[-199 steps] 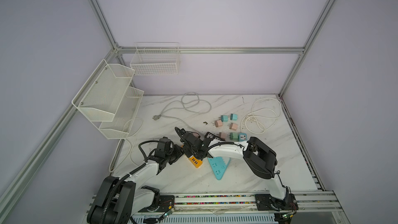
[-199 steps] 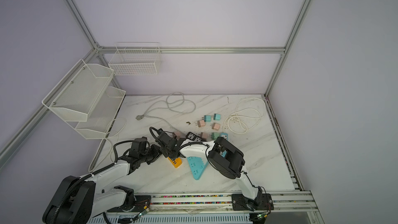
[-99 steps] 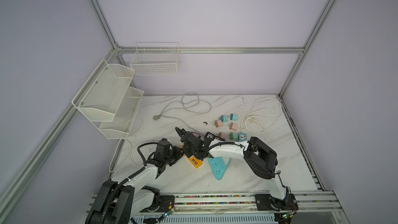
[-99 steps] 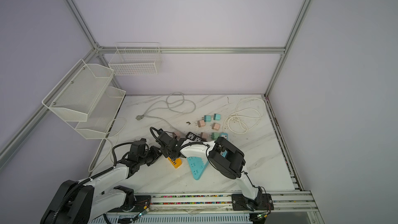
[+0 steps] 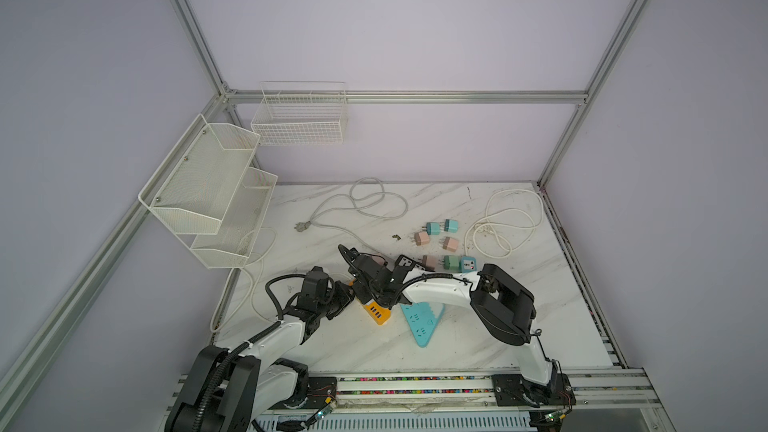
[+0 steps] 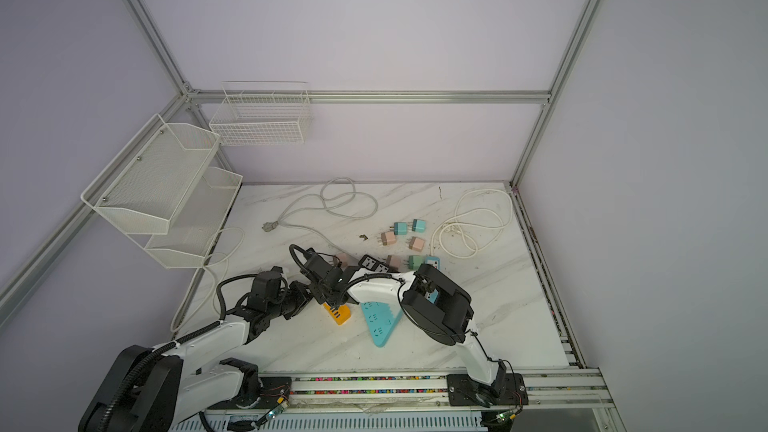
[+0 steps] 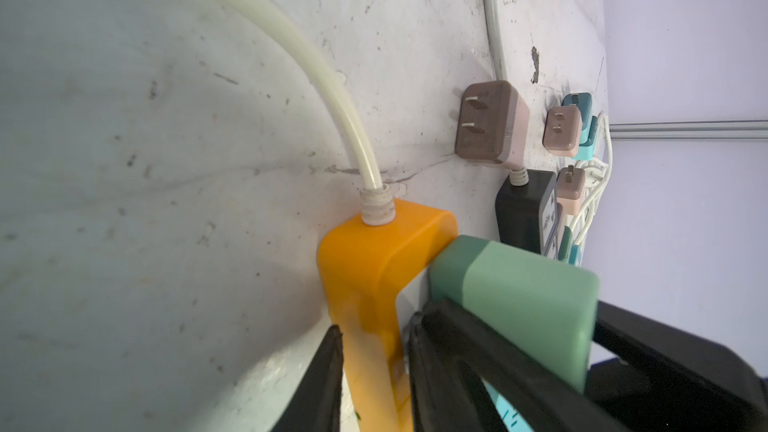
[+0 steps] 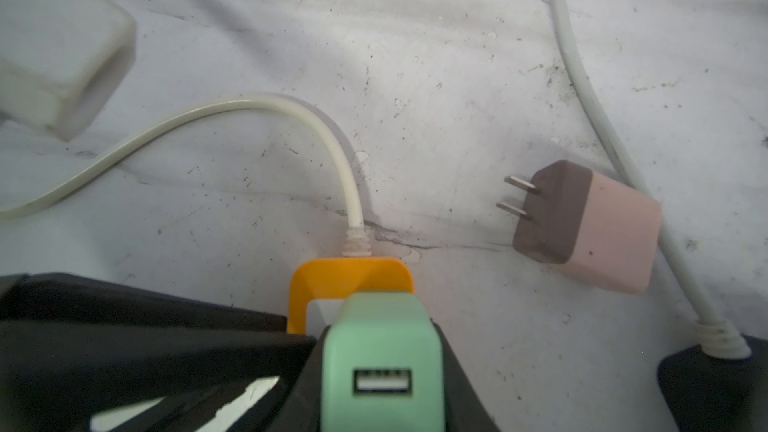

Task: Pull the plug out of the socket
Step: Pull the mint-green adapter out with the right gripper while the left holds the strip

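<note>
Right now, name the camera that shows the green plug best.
Right wrist: the green plug fills the foreground, USB port facing the camera, against the orange socket. Left wrist shows its side; in both top views it is hidden.

Left arm [image 5: 286, 331] and right arm [image 5: 438, 293] reach low, converging; left jaws narrow, right jaws clamped.

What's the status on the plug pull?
Right gripper shut on green plug, plug seated in orange strip. Left gripper straddles strip, grip unconfirmed. Loose pink plug lies apart, nothing blocking.
</note>
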Controlling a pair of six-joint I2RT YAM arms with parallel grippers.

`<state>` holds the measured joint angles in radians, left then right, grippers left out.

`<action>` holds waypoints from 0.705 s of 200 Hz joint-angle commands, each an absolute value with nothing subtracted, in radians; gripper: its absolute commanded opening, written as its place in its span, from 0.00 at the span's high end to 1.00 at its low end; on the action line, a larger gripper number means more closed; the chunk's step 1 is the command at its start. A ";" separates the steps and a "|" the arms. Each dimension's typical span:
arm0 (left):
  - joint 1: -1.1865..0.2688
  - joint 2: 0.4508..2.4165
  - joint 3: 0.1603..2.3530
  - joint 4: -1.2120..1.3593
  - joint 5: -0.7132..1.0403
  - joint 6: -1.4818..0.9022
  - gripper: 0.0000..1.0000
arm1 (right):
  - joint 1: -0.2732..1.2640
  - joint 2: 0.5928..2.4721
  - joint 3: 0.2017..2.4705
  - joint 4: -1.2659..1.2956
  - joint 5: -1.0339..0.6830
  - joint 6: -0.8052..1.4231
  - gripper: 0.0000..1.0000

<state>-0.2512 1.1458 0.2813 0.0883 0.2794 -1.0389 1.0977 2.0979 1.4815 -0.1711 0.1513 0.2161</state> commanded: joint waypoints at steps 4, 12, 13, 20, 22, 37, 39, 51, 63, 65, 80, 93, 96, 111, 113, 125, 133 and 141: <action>-0.260 1.178 0.224 -0.031 0.223 -1.052 0.74 | 1.094 2.066 1.500 -0.181 0.170 0.224 0.82; -0.259 1.179 0.222 -0.031 0.221 -1.054 0.74 | 1.113 2.073 1.513 -0.190 0.181 0.217 0.83; -0.259 1.179 0.223 -0.031 0.221 -1.054 0.74 | 1.115 2.076 1.515 -0.191 0.182 0.216 0.83; -0.260 1.180 0.222 -0.032 0.218 -1.055 0.74 | 1.136 2.084 1.525 -0.194 0.187 0.205 0.83; -0.261 1.181 0.222 -0.032 0.217 -1.055 0.74 | 1.142 2.088 1.528 -0.197 0.188 0.203 0.83; -0.261 1.183 0.224 -0.031 0.213 -1.057 0.74 | 1.169 2.106 1.552 -0.220 0.198 0.203 0.84; -0.261 1.183 0.224 -0.032 0.213 -1.058 0.74 | 1.169 2.108 1.552 -0.223 0.194 0.210 0.84; -0.261 1.183 0.224 -0.032 0.213 -1.060 0.74 | 1.161 2.102 1.543 -0.209 0.191 0.210 0.85; -0.260 1.181 0.224 -0.033 0.213 -1.062 0.74 | 1.138 2.085 1.525 -0.200 0.199 0.211 0.85; -0.261 1.181 0.224 -0.034 0.213 -1.062 0.74 | 1.132 2.082 1.522 -0.199 0.195 0.212 0.85; -0.261 1.177 0.220 -0.034 0.212 -1.064 0.74 | 1.084 2.071 1.509 -0.193 0.147 0.231 0.85; -0.261 1.173 0.216 -0.033 0.211 -1.065 0.74 | 1.072 2.058 1.497 -0.181 0.151 0.230 0.85; -0.261 1.171 0.216 -0.034 0.210 -1.066 0.74 | 1.073 2.057 1.495 -0.180 0.161 0.228 0.85; -0.261 1.167 0.215 -0.035 0.209 -1.068 0.74 | 1.102 2.057 1.500 -0.177 0.166 0.207 0.85; -0.262 1.167 0.215 -0.035 0.208 -1.069 0.74 | 1.107 2.058 1.501 -0.177 0.166 0.204 0.86; -0.262 1.166 0.215 -0.035 0.206 -1.069 0.75 | 1.141 2.072 1.515 -0.182 0.173 0.186 0.86; -0.262 1.164 0.215 -0.035 0.207 -1.069 0.75 | 1.153 2.084 1.526 -0.194 0.174 0.185 0.87; -0.262 1.164 0.215 -0.036 0.207 -1.069 0.75 | 1.152 2.092 1.530 -0.204 0.161 0.199 0.87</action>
